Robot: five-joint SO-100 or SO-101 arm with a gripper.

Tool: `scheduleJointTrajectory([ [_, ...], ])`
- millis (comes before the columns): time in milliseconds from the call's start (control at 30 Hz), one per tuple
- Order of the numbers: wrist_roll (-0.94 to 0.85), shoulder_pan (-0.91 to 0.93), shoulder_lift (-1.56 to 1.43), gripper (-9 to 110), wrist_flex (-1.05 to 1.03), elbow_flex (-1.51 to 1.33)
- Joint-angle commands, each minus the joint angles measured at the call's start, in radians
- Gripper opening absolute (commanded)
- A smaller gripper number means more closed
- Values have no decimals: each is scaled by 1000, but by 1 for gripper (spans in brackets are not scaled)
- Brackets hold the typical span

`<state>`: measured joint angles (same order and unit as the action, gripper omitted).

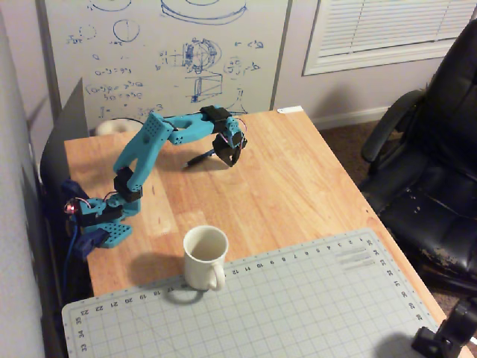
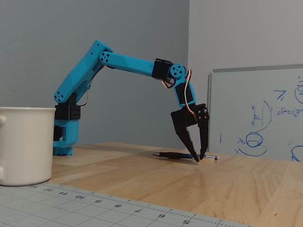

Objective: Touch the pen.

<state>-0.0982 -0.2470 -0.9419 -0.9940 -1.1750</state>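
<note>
The pen [image 2: 175, 154] is thin and dark with a silvery end. It lies flat on the wooden table [image 2: 142, 175]; in the overhead view only its dark part [image 1: 199, 159] shows to the left of the gripper. My blue arm reaches across and its black gripper [image 2: 200, 159] points down, with its tips on or right at the pen's silvery end. The fingers [image 2: 187, 135] stand a narrow gap apart and hold nothing. In the overhead view the gripper [image 1: 230, 160] is at the back middle of the table.
A white mug [image 1: 205, 255] stands at the near edge of the wood beside a grey cutting mat [image 1: 313, 298]. A whiteboard [image 1: 164, 52] leans behind the table. A black office chair [image 1: 432, 164] stands to the right. The arm's base [image 1: 104, 224] is at the left edge.
</note>
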Motion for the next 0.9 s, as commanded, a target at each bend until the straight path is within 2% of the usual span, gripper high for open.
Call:
scheduleJointTrajectory([
  [0, 6, 206, -2321, 1, 3, -1967],
  [867, 8, 207, -2411, 1, 2, -1967],
])
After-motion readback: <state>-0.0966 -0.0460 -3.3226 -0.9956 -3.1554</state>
